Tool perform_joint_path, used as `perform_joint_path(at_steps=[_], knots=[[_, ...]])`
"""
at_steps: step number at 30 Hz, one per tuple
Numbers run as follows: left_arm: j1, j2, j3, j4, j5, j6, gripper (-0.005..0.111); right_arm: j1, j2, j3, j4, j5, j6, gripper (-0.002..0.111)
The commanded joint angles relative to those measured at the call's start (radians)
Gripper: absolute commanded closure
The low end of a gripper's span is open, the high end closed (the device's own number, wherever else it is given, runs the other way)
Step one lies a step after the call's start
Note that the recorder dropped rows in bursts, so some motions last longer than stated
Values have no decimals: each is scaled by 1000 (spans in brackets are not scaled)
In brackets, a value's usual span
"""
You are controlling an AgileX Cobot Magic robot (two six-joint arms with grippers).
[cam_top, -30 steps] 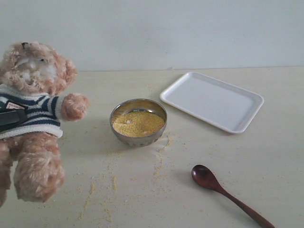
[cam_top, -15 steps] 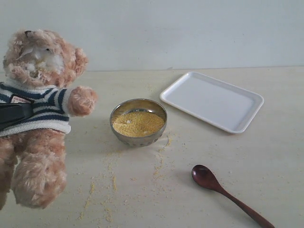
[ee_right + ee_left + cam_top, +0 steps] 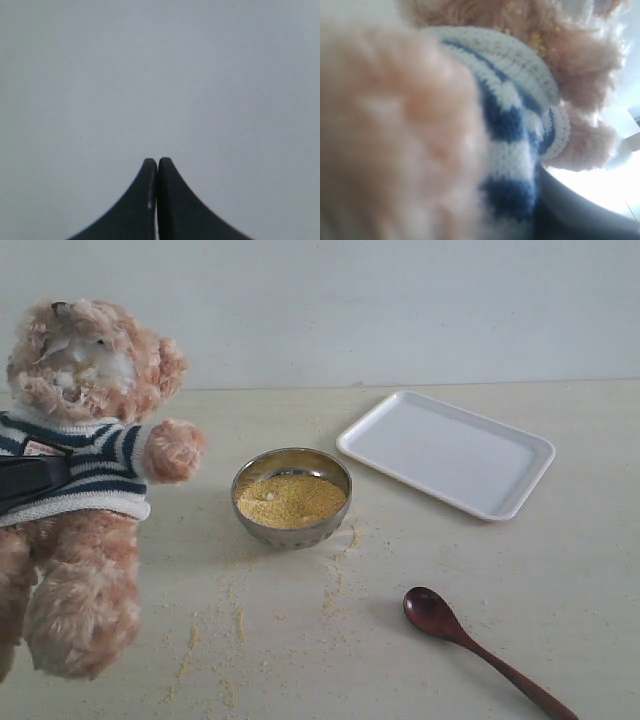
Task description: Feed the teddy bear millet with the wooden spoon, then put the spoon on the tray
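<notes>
The bear (image 3: 95, 465) stands upright at the left edge of the table (image 3: 520, 560), facing the middle, one arm stretched toward the bowl (image 3: 290, 532). The left gripper (image 3: 38, 480) pinches its torso: one black finger (image 3: 22, 486) lies across the striped sweater at chest height, and the other is hidden behind the plush. In the left wrist view the sweater and fur fill the picture, with a dark finger (image 3: 580, 220) pressed against the knit and a few yellow grains caught in the fur. Whether the bear's feet touch the table cannot be told.

Just beside the bear's paw sits the steel bowl, heaped with millet (image 3: 290, 500); loose grains are strewn over the table in front of it. Behind and to the right lies the tray (image 3: 450, 452), set at a slant, apart from the bowl.

The spoon (image 3: 480, 650) lies flat at the front right, its oval end toward the bowl, its handle running to the picture's lower edge. Nothing touches it.

The right gripper (image 3: 157, 161) has its fingers pressed together on nothing, with only a plain pale surface behind it.
</notes>
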Motion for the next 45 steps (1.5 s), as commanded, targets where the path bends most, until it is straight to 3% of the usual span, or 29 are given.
perform_joint_path(at_steps=[1, 7, 13, 18, 23, 26, 31, 35, 38, 42, 45], knots=[[0, -3, 4, -23, 26, 18, 102, 3, -3, -1, 12, -214, 12, 108], [0, -3, 4, -23, 16, 45, 102, 3, 14, -149, 87, -236, 114, 108], [0, -3, 4, -19, -29, 63, 102, 3, 302, -426, -55, -192, 106, 108], [0, -3, 4, -12, -31, 63, 102, 3, 606, -594, -241, 56, 25, 108], [0, -3, 4, 17, -29, 59, 102, 3, 912, -629, -243, 227, -263, 108], [0, -3, 4, 19, -27, 60, 102, 3, 1024, -629, -207, 304, -214, 108], [0, -3, 4, 19, -27, 60, 102, 9, 1078, -627, -196, 646, -200, 108], [0, -3, 4, 15, -27, 60, 102, 70, 1065, -611, -196, 740, -358, 108], [0, -3, 4, 15, -27, 60, 102, 176, 1065, -595, -156, 867, -558, 108], [0, -3, 4, 16, -27, 58, 102, 302, 1065, -541, 104, 977, -851, 108], [0, -3, 4, 16, -23, 55, 102, 329, 1065, -481, 324, 987, -1004, 108]])
